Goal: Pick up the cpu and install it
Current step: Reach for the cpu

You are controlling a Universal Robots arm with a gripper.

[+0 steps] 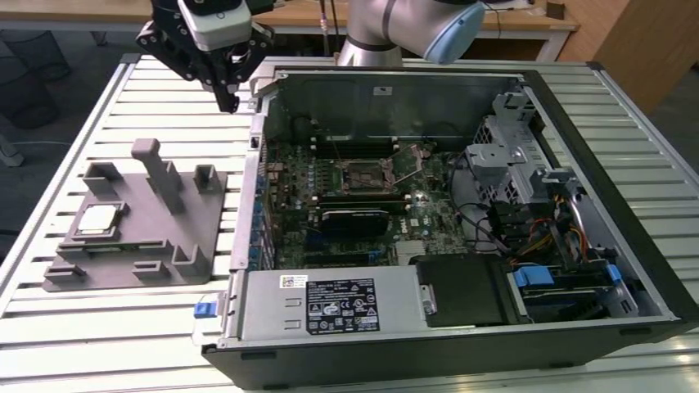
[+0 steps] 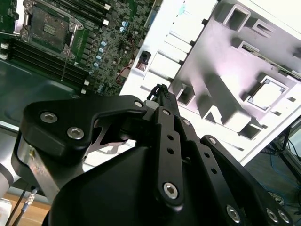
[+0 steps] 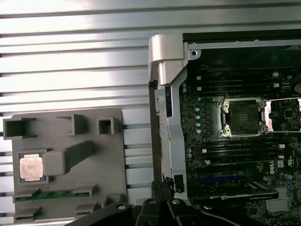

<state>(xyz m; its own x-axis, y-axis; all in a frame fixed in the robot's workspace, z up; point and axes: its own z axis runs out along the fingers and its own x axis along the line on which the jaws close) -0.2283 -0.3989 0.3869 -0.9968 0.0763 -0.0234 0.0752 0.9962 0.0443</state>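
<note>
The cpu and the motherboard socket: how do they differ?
The cpu is pale silver; the socket is dark with a metal frame. The cpu lies in the grey tray outside the case; the socket sits inside it, empty. Both are square.

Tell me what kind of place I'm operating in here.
Probably a robotics lab or test bench rather than a production line: an open computer case lies on a slatted metal table, a grey fixture tray beside it holds the cpu, and wooden desks stand behind.
</note>
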